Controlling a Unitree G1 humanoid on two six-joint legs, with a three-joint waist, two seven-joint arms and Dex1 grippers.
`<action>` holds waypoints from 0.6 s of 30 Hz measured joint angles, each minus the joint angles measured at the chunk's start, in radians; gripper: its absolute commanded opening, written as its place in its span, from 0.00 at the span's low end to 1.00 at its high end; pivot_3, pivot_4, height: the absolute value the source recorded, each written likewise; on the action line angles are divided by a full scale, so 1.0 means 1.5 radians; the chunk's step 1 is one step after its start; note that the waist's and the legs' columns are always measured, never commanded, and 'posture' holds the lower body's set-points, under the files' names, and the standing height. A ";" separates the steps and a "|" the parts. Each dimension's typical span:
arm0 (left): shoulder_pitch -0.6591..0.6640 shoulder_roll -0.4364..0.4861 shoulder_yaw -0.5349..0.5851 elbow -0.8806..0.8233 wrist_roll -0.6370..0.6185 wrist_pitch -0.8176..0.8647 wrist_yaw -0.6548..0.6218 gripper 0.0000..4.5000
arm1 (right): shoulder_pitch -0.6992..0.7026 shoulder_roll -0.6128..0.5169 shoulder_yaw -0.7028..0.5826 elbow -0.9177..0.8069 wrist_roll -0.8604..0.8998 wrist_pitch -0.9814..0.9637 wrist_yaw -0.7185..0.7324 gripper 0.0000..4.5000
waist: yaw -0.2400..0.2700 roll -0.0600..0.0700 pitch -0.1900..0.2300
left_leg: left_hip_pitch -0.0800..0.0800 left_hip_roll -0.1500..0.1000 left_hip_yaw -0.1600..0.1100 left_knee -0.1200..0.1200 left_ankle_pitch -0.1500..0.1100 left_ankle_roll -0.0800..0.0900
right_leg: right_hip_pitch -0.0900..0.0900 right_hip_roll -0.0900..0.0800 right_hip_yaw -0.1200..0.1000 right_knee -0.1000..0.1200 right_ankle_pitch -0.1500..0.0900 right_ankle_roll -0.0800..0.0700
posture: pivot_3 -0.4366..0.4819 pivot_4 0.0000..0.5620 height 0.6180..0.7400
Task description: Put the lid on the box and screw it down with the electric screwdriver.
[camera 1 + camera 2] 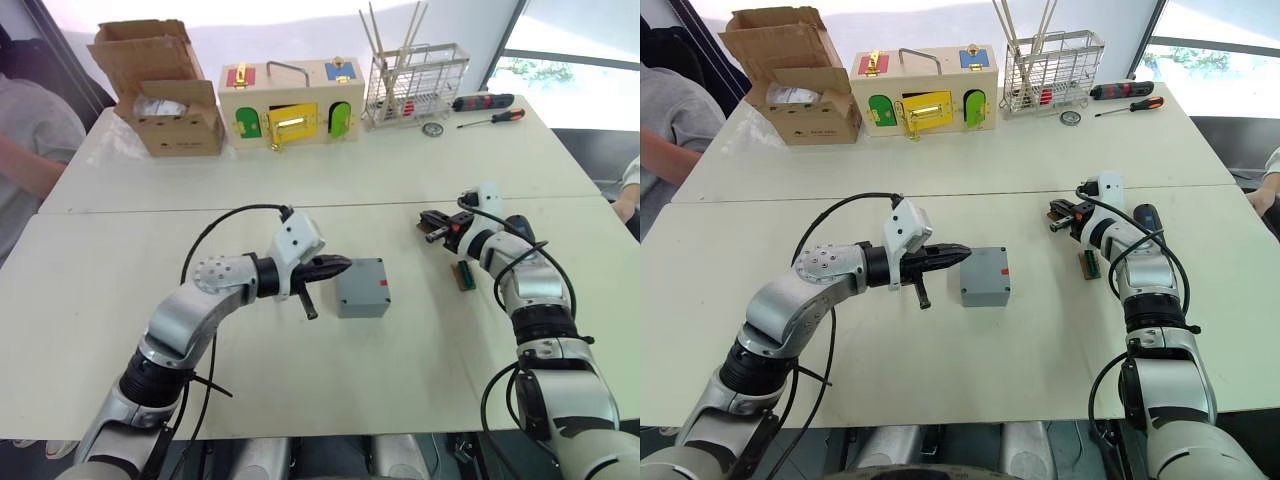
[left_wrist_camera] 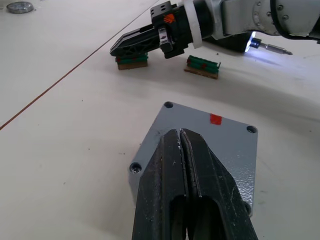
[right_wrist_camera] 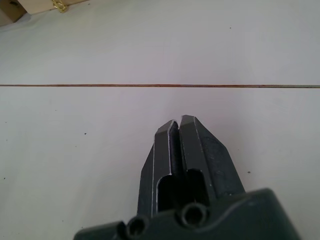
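Observation:
The grey box point(image 1: 361, 301) stands mid-table. The lid point(image 2: 220, 142) lies on top of it, with screw holes at its corners and a small red mark. My left gripper point(image 1: 345, 264) is shut with nothing in it, its tips just over the lid's left edge. My right gripper point(image 1: 426, 225) is shut and empty, low over the table to the right of the box, above a small green block point(image 2: 132, 63). The electric screwdriver point(image 1: 519, 227) lies on the table behind my right forearm, its tip light point(image 2: 254, 42) on.
A second green block point(image 1: 463, 275) lies right of the box. Along the far edge stand a cardboard carton point(image 1: 165, 95), a wooden latch box point(image 1: 290, 100), a wire rack point(image 1: 415, 85) and two manual screwdrivers point(image 1: 484, 102). A person sits at the left point(image 1: 30, 150).

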 measured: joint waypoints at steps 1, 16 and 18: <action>0.000 0.000 0.000 0.002 0.001 -0.002 0.002 0.00 | 0.000 0.000 -0.001 0.000 0.000 0.000 -0.001 0.01 | 0.000 0.000 0.000 | 0.000 0.000 0.000 0.000 0.000 0.000 | 0.000 0.000 0.000 0.000 0.000 0.000 | 0.48 0.27 0.95; 0.000 0.002 0.023 0.043 0.005 -0.033 0.005 0.00 | 0.038 -0.020 -0.056 -0.198 0.082 0.051 0.033 0.01 | 0.002 0.000 0.000 | 0.000 0.000 0.000 -0.001 0.000 0.000 | 0.000 0.000 0.000 0.000 0.000 0.000 | 0.48 0.27 0.95; 0.002 0.017 0.021 0.041 0.005 -0.033 -0.002 0.00 | 0.084 -0.035 -0.056 -0.291 0.116 0.083 0.068 0.01 | 0.002 0.000 0.000 | 0.000 0.000 -0.001 -0.001 0.000 0.000 | 0.000 0.000 0.000 0.000 0.000 0.000 | 0.48 0.27 0.95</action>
